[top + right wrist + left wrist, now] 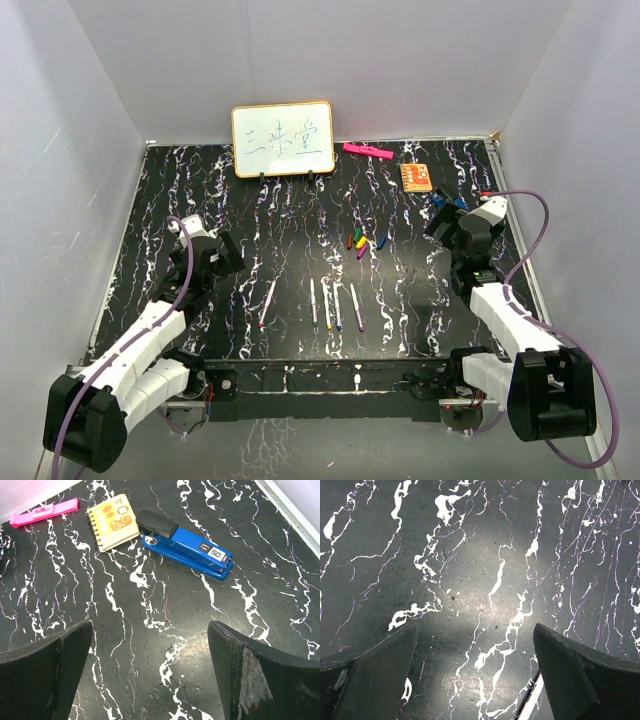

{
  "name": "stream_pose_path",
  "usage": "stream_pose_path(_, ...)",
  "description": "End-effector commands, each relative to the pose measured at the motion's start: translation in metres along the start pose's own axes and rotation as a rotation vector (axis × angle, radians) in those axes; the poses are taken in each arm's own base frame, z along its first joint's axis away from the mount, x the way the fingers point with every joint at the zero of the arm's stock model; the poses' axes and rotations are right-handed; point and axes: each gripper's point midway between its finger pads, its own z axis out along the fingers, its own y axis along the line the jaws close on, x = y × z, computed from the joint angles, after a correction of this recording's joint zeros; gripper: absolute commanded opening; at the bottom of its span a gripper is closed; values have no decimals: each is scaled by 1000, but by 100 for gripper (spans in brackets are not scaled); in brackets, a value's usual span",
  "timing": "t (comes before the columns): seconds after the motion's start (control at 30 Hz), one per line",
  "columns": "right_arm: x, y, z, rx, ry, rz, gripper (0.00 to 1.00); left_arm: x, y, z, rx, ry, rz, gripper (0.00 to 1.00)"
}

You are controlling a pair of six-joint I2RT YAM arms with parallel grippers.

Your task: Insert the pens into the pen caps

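Observation:
Five thin white pens lie near the front middle of the table in the top view. One (268, 303) lies tilted on the left; the other four (335, 305) lie in a row. The short coloured pen caps (360, 243) sit in a loose cluster behind them. My left gripper (228, 254) is open and empty, left of the tilted pen. In the left wrist view (476, 627) a sliver of white pen (532, 700) shows beside the right finger. My right gripper (443, 222) is open and empty at the right, and the right wrist view (150, 625) shows only bare table between the fingers.
A small whiteboard (283, 139) stands at the back. A flat pink tool (367, 151) (45, 513), a small spiral notebook (417, 176) (113, 522) and a blue stapler (187, 545) lie at the back right, just beyond my right gripper. White walls enclose the table.

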Motion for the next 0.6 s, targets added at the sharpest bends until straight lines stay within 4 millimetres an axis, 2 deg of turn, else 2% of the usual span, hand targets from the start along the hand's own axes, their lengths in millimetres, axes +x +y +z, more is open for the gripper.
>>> stream_pose_path(0.0,-25,8,2,-9,-57,25,98,-6,-5,-3,24,-12,1,99)
stream_pose_path(0.43,-19,4,5,14,-41,24,98,-3,-3,1,5,-10,1,99)
stream_pose_path(0.57,-15,7,7,10,-14,30,98,-5,-17,4,67,5,10,99)
